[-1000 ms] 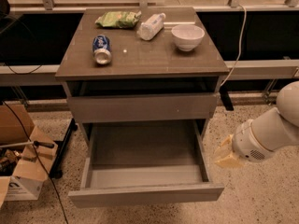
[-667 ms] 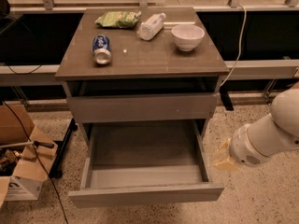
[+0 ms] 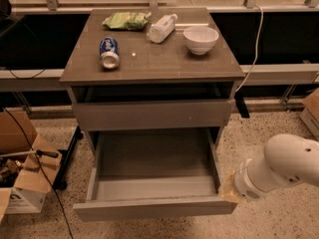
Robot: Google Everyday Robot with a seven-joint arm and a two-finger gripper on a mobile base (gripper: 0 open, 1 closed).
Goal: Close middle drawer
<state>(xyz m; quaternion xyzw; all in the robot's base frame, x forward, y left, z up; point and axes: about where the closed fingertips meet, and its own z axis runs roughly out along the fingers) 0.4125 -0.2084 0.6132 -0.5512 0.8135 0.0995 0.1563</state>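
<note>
The middle drawer (image 3: 154, 208) is pulled far out of the grey-brown cabinet (image 3: 149, 68). Its plain front panel faces me low in the view, and its grey floor (image 3: 154, 158) and sides are bare. Above it is a taller closed front panel (image 3: 152, 114). My white arm (image 3: 284, 166) comes in from the lower right. The gripper (image 3: 228, 188) at its yellowish end sits at the drawer's front right corner, touching or almost touching the panel's right end.
On the cabinet top lie a blue can (image 3: 109, 52), a green bag (image 3: 125, 20), a plastic bottle (image 3: 162, 27) and a white bowl (image 3: 200, 39). Cardboard boxes (image 3: 22, 173) stand on the floor at left. A cable (image 3: 256, 39) hangs at right.
My arm has moved down and to the left, bringing the gripper closer to the drawer's front right corner. The drawer stays open as before.
</note>
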